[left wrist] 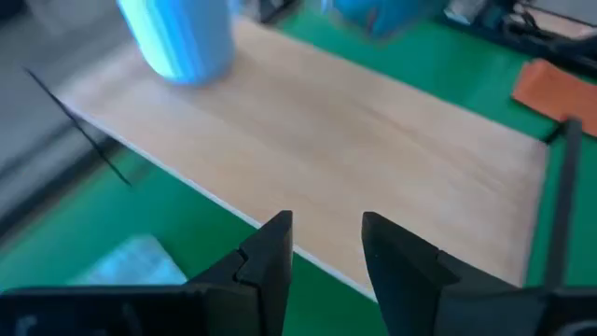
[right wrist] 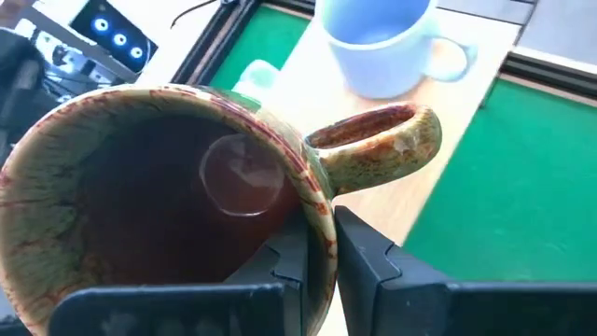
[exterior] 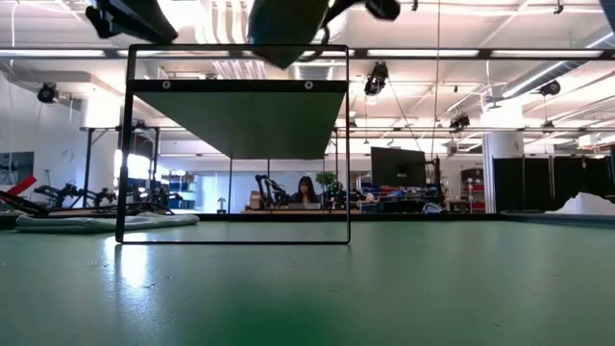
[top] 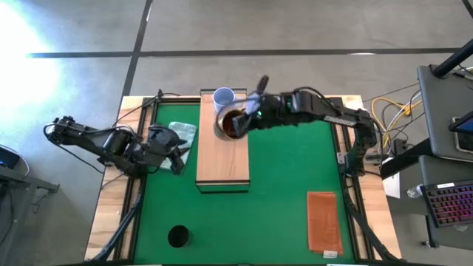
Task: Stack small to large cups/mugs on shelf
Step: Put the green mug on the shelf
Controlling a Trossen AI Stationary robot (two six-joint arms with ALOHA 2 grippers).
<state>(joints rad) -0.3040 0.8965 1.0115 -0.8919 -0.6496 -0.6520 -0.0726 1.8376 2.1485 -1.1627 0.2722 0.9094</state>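
Observation:
The shelf [top: 222,148] is a long light-wood board on an open black frame, on the green table. The pale blue-white mug [top: 224,97] stands upright on the shelf's far end and also shows in the right wrist view [right wrist: 378,42]. My right gripper [top: 247,118] is shut on the brown mug [top: 233,122], over the shelf's far right part, just near of the pale mug. The small black cup [top: 177,236] stands on the table near its front left. My left gripper [top: 175,155] is open and empty beside the shelf's left side, facing the shelf top [left wrist: 326,140]. My right gripper holds the brown mug by its rim [right wrist: 315,219], close beside the handle [right wrist: 382,145]. One finger is inside the mug and one outside. The fingers come slanting down from the table's right. The mug is tilted, its dark inside toward the wrist camera, above the shelf top.
A flat reddish-brown mat [top: 324,222] lies at the table's front right. A pale crumpled cloth or bag [top: 181,131] lies left of the shelf, close to my left gripper. The near half of the shelf top [top: 222,166] is bare.

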